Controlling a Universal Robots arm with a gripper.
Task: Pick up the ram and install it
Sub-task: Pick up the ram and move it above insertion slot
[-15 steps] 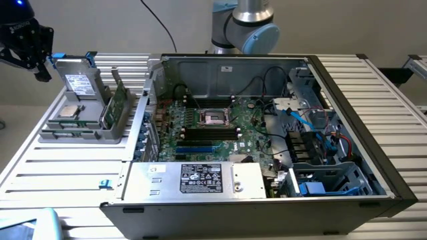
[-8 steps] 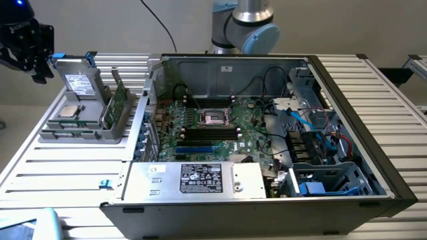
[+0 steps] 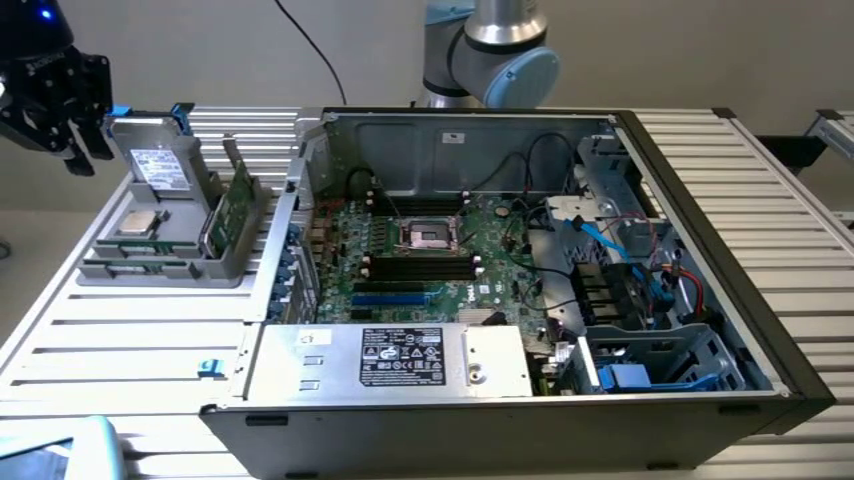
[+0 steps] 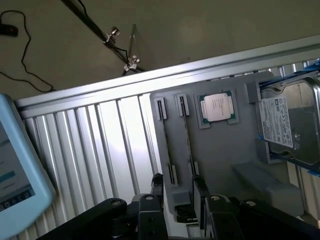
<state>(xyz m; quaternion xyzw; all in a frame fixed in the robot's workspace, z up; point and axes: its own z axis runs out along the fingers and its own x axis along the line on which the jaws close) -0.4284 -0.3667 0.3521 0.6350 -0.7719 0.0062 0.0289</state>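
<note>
The ram [image 4: 187, 140] is a thin dark stick standing on edge in the slot of a grey holder tray [image 4: 220, 150] closest to the silver processor chip [image 4: 217, 106]. In the exterior view the ram [image 3: 140, 246] sits near the front of the tray [image 3: 160, 272], left of the open computer case. My gripper [image 3: 87, 150] hangs above the table's back left corner, apart from the tray. In the wrist view the gripper [image 4: 177, 192] is open with nothing between its black fingers [image 4: 157, 187]. The black memory slots [image 3: 420, 267] lie in the middle of the motherboard.
The tray also carries a hard drive [image 3: 154, 160] and a wider green card [image 3: 238, 210]. The case's power supply [image 3: 387, 358] sits at its front, with cables and drive bays [image 3: 641, 290] at the exterior view's right. A tablet [image 3: 54, 450] lies at the table's front left corner.
</note>
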